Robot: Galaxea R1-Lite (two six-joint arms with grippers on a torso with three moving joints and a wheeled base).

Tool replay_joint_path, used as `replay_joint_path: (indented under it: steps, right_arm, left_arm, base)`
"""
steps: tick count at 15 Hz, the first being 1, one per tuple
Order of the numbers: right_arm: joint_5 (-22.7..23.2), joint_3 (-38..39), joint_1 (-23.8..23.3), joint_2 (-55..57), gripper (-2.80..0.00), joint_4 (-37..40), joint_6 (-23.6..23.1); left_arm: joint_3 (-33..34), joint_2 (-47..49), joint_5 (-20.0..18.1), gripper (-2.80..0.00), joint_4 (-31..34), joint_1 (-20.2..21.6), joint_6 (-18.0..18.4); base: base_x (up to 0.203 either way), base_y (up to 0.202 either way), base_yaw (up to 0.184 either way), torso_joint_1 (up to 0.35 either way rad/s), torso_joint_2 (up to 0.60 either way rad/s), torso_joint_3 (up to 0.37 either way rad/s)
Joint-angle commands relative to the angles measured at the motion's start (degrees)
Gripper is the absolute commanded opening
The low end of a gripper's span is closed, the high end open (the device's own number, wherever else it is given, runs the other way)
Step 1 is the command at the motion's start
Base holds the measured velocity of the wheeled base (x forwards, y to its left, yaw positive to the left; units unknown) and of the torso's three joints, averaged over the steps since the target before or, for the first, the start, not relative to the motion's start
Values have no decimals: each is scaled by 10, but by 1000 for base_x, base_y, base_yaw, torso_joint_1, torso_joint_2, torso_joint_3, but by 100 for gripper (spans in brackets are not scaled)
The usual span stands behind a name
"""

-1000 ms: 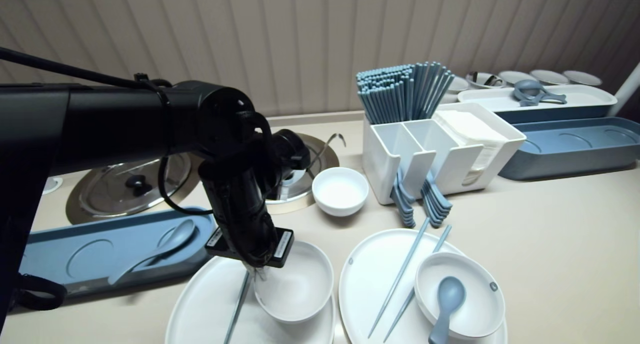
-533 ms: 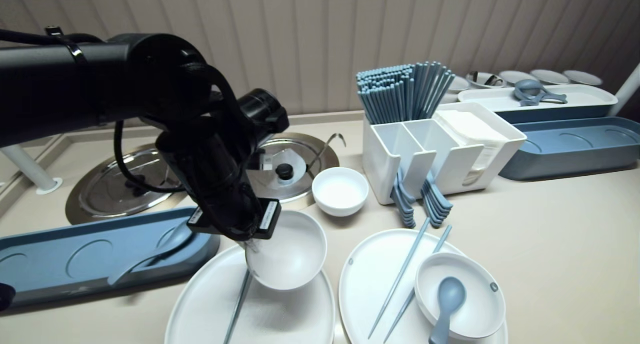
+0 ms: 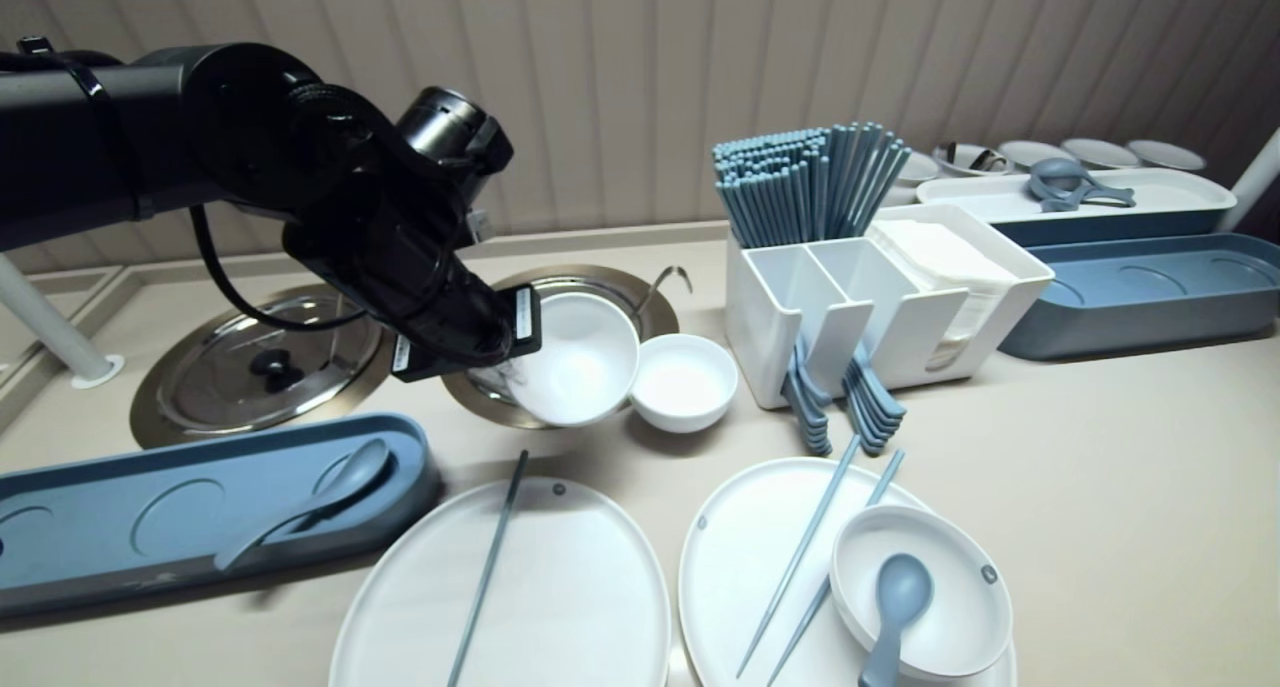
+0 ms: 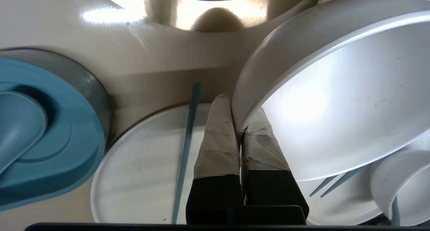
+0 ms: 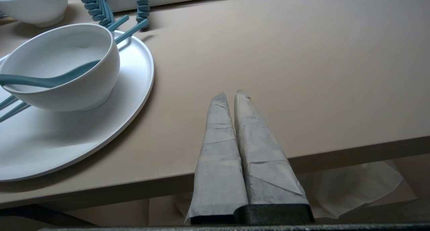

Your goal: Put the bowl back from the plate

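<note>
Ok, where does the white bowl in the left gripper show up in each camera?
Head view: white bowl, left of centre, held by the left gripper above the steel lid.
Left wrist view: the white bowl large and close, its rim pinched between the gripper's fingers.
Right wrist view: not in it.
Shared landmark: the bowl with the spoon, in all three views.

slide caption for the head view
Left gripper holds a tilted white bowl by its rim near a smaller bowl.
</note>
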Motion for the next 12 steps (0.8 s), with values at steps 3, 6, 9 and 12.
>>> replay_joint_path:
  steps: [3,6,9,12]
  right_arm:
    - [0,0,0,0,-280,0,0]
    - [0,0,0,0,-280,0,1]
    - [0,0,0,0,-280,0,0]
    - [0,0,0,0,-280,0,1]
  left_arm:
    - [0,22,1,-280,-7,8,-6]
    - [-3,3,-5,-280,-22,5,-8]
    - [-4,-23,-1,-280,-65,-37,9]
    - [-4,-6,2,-280,-94,-70,68]
  base:
    - [0,0,0,0,0,0]
    - [0,0,0,0,0,0]
    - [0,0,0,0,0,0]
    - [0,0,0,0,0,0]
